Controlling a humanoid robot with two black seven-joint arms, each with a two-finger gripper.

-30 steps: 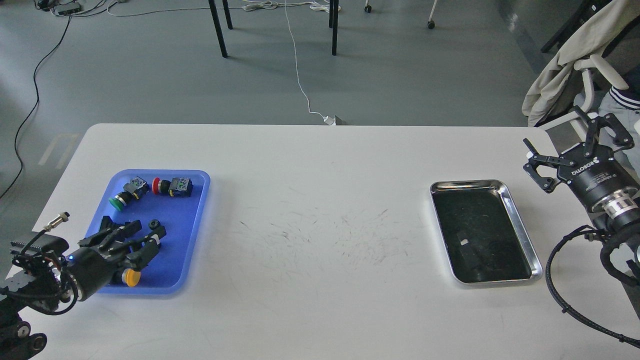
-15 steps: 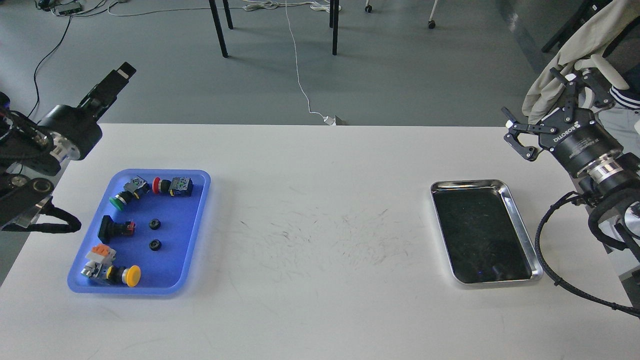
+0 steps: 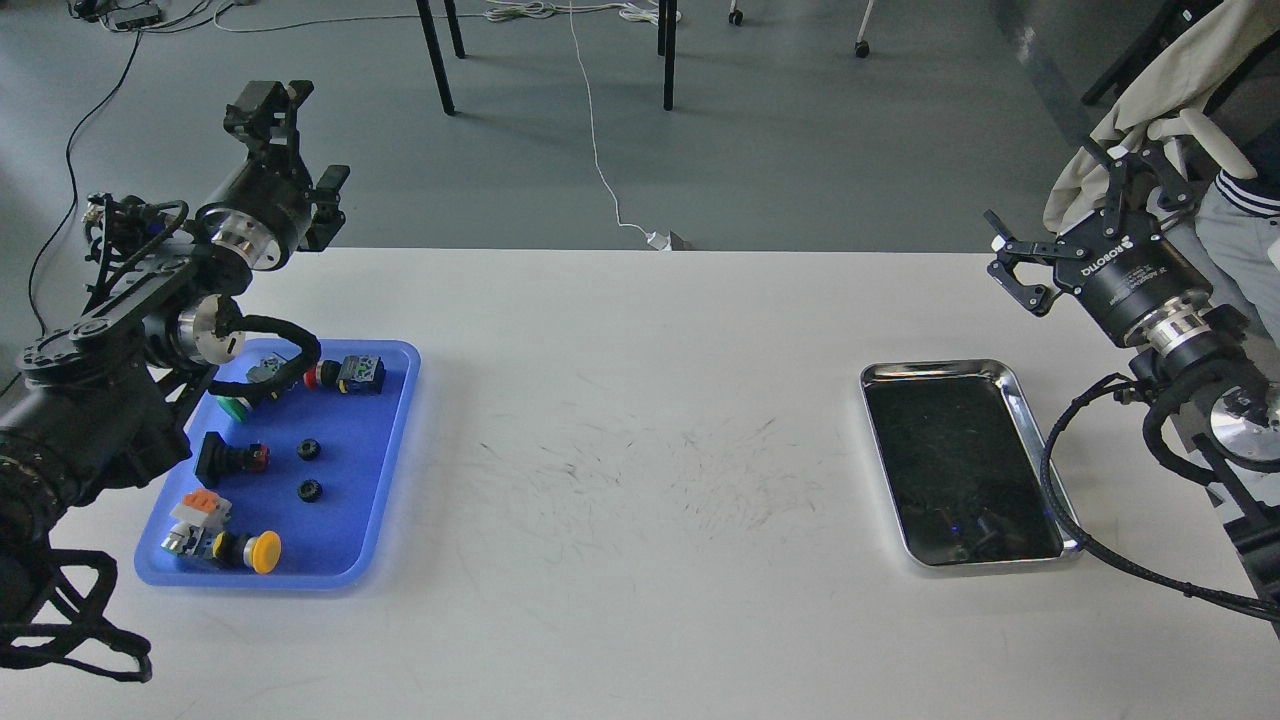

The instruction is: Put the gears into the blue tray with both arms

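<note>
The blue tray [image 3: 355,500] lies at the table's left. Two small black gears [image 3: 309,451] [image 3: 310,490] sit apart in its middle, among several push-buttons with green, red and yellow caps. My left gripper [image 3: 300,142] is raised well above and behind the tray, past the table's far left edge. Its fingers are spread and hold nothing. My right gripper [image 3: 1052,205] hovers at the far right, above and behind the steel tray, open and empty.
A shiny steel tray [image 3: 1015,385] with a dark inside lies at the right. My left arm's links and a cable loop [image 3: 290,355] hang over the blue tray's far left corner. A chair with a beige jacket [image 3: 1150,110] stands behind the right arm.
My left gripper was low over the blue tray a second ago. It has lifted away up and back, uncovering two gears lying there. The right gripper has moved up and slightly left.
</note>
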